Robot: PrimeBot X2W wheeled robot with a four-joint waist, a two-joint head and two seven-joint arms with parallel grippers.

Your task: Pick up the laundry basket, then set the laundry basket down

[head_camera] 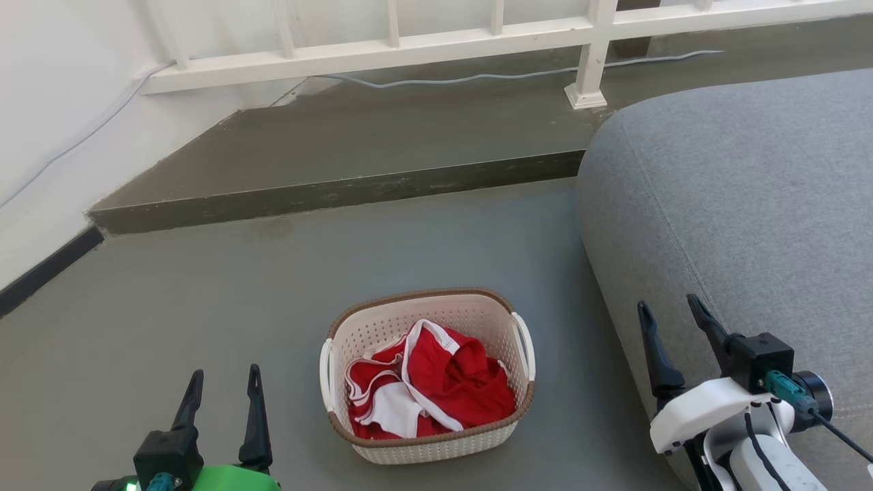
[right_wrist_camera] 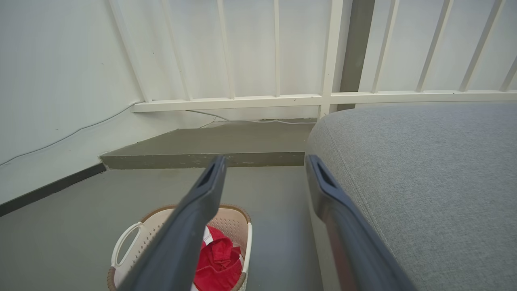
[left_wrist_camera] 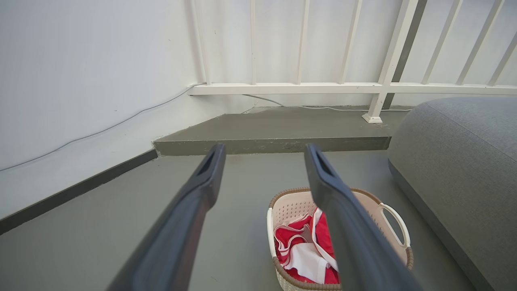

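Observation:
The laundry basket (head_camera: 447, 320) is cream-white and perforated, with a brown rim and white loop handles on both sides. It stands on the grey floor and holds red and white clothing (head_camera: 426, 392). My left gripper (head_camera: 225, 385) is open, low at the basket's left and apart from it. My right gripper (head_camera: 672, 310) is open at the basket's right, over the sofa's edge. The left wrist view has the basket (left_wrist_camera: 293, 206) partly behind a finger (left_wrist_camera: 335, 202). From the right wrist the basket (right_wrist_camera: 232, 222) sits at the lower left.
A large grey sofa cushion (head_camera: 743, 204) stands close to the basket's right. Beyond the basket a raised concrete step (head_camera: 341, 194) runs across, with a white railing (head_camera: 382, 48) and a cable on it. A white wall (head_camera: 48, 136) with a dark skirting is at the left.

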